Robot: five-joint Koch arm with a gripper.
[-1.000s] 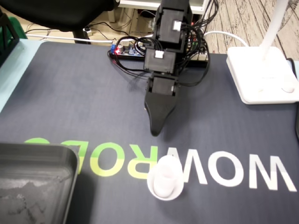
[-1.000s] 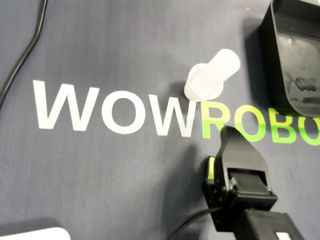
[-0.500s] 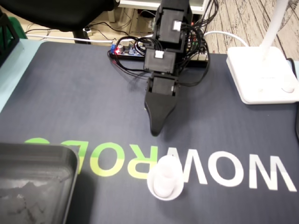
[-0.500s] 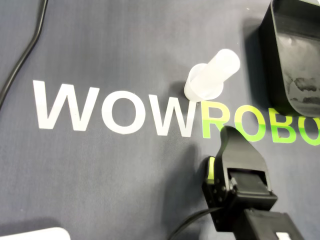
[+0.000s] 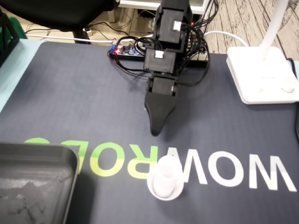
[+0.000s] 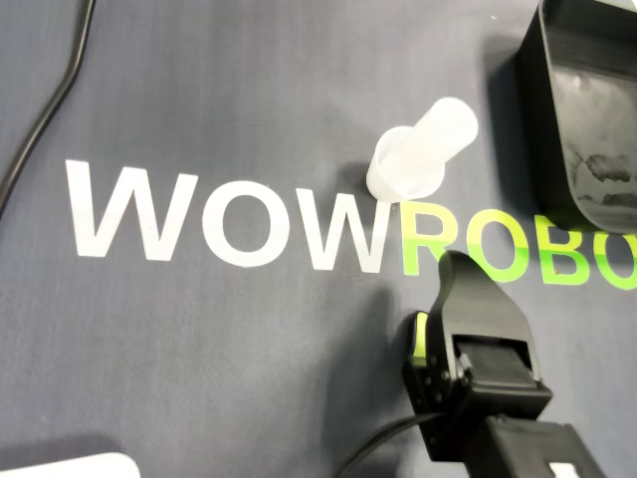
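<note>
Gripper (image 5: 155, 132) with only 1 jaw tip visible

Hand (image 5: 154, 131) (image 6: 454, 263): black plastic, matt, smooth, slight sheen on the flat faces. Cup (image 5: 164, 180) (image 6: 419, 153): milky translucent plastic, smooth, soft gloss. Mat (image 5: 70, 93) (image 6: 249, 100): dark grey cloth-like weave, fine ribbed texture, matt; printed lettering (image 6: 229, 219) flat and matt. Tray (image 5: 39, 152) (image 6: 529, 95): black plastic, semi-gloss, whitish scuffs inside. Lamp base (image 5: 261, 74): white glossy plastic. Floor (image 5: 243, 18): wood-look planks.
</note>
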